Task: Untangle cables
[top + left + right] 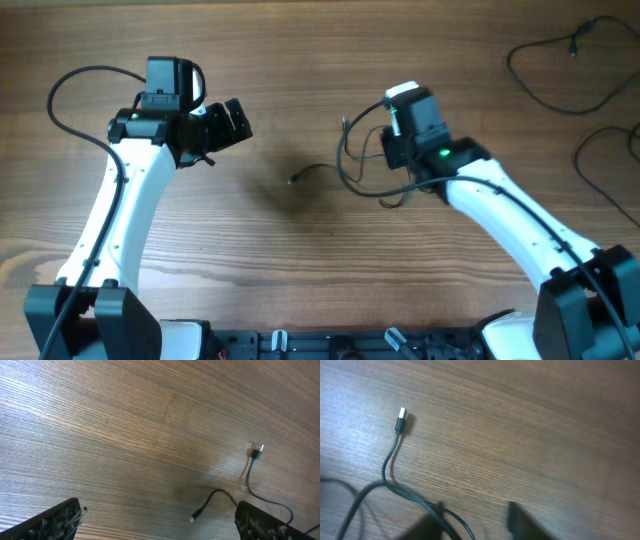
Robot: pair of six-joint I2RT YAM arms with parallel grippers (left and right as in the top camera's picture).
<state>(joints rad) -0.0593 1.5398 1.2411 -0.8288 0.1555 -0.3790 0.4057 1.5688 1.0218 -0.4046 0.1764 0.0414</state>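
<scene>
Left arm [118, 212] and right arm [512, 215]: white link shells, black bases [85, 322]. Left wrist module [170, 85] boxy, black; thick black cable [50, 100] loops off it. Right wrist: green LED [441, 153] lit. Left gripper [159, 506]: black fingers [55, 521], rough-textured faces.

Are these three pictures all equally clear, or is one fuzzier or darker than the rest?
Overhead: evenly lit and sharp, with a faint dark patch on the table beside the cables. Left wrist: crisp wood grain, the plug tip glinting. Right wrist: blurry overall, the right tool a dark out-of-focus shape.
</scene>
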